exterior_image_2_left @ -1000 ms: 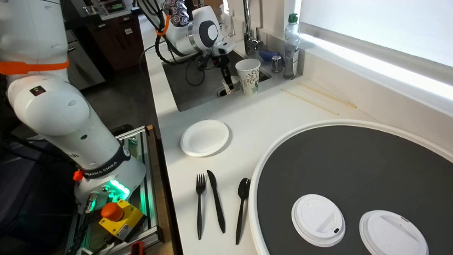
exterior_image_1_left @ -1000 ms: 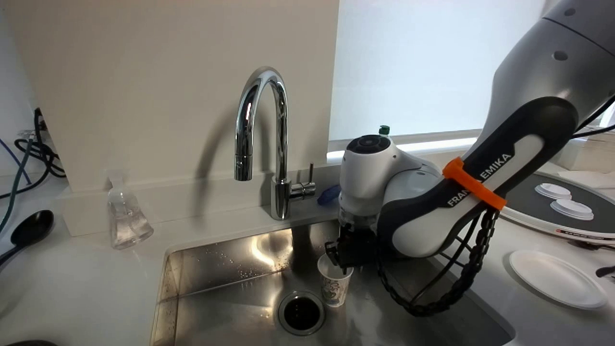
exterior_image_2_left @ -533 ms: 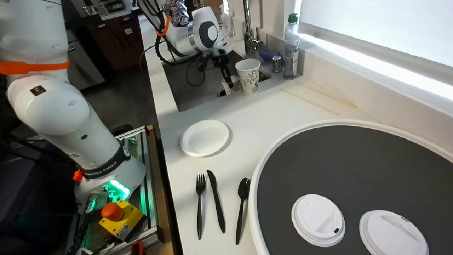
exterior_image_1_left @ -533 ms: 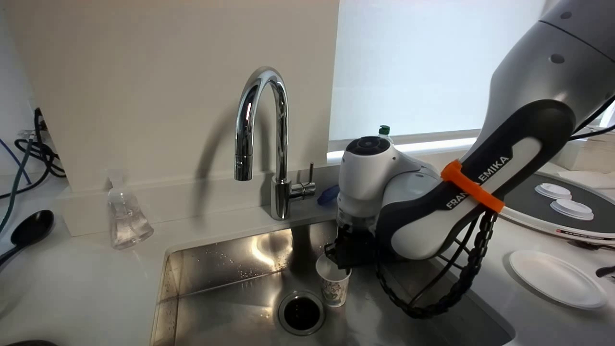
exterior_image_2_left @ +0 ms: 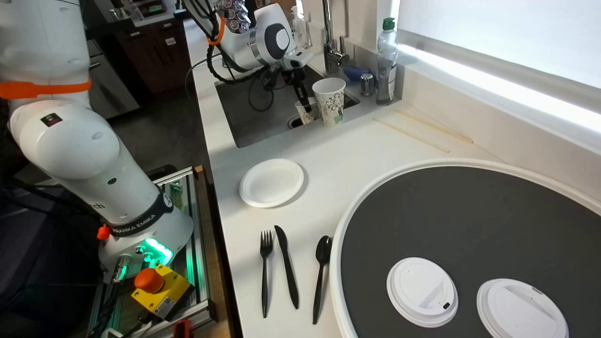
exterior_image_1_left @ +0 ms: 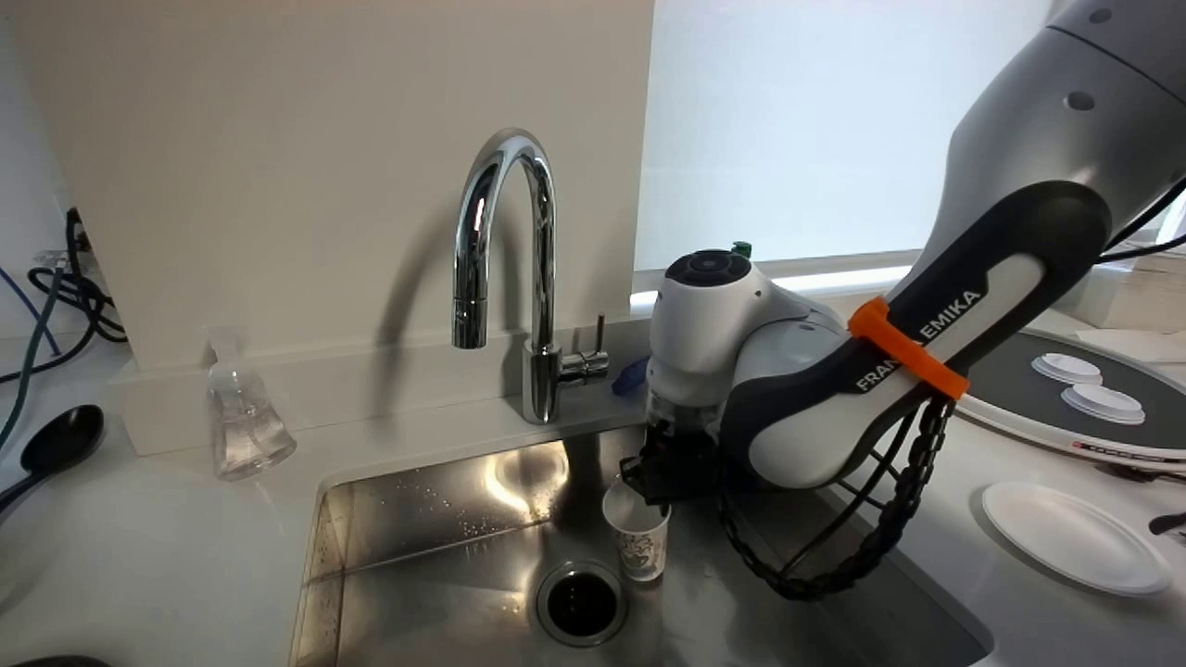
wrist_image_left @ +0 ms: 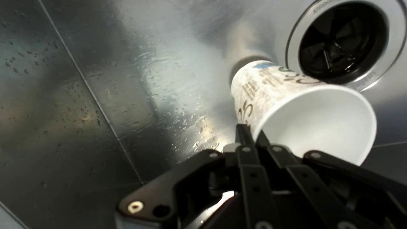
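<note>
The gripper [wrist_image_left: 253,136] is clamped, jaws almost together, on the rim of the paper cup [wrist_image_left: 270,92], with one finger inside the wall and one outside. The cup is within the sink [exterior_image_1_left: 426,588], just beside the drain [exterior_image_1_left: 582,604], close to upright, mouth upward. Status: the grip appears complete; the cup is not yet raised past the sink's edge. Whether its base touches the steel beside the drain cannot be told. Clearances: on the side of the drain away from the cup, the sink floor extends toward the opposite wall and appears to give the widest room for lateral travel. The faucet [exterior_image_1_left: 543,296] stands behind the drain, beyond the sink's edge, its spout arching forward; it probably restricts raised travel in that direction. A second cup [exterior_image_2_left: 331,107] stands on the tabletop [exterior_image_2_left: 328,159], across another sink edge from the drain; its exact separation from the gripper cannot be told.
</note>
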Tool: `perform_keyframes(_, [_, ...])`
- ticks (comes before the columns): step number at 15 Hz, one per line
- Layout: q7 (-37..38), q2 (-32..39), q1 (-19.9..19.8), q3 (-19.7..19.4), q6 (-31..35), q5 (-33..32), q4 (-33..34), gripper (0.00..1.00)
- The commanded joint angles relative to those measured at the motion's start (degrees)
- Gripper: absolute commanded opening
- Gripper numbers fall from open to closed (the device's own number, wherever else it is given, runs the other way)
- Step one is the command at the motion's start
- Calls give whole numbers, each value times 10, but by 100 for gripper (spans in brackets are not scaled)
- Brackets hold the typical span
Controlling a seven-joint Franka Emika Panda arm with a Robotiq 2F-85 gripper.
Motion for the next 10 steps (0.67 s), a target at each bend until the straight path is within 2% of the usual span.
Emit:
perform_keyframes(1, [-7,-37,-4,3,-1,-4,-19,1])
perform_keyframes(10, [-129,-188,-60,68,-117,49,-59,1])
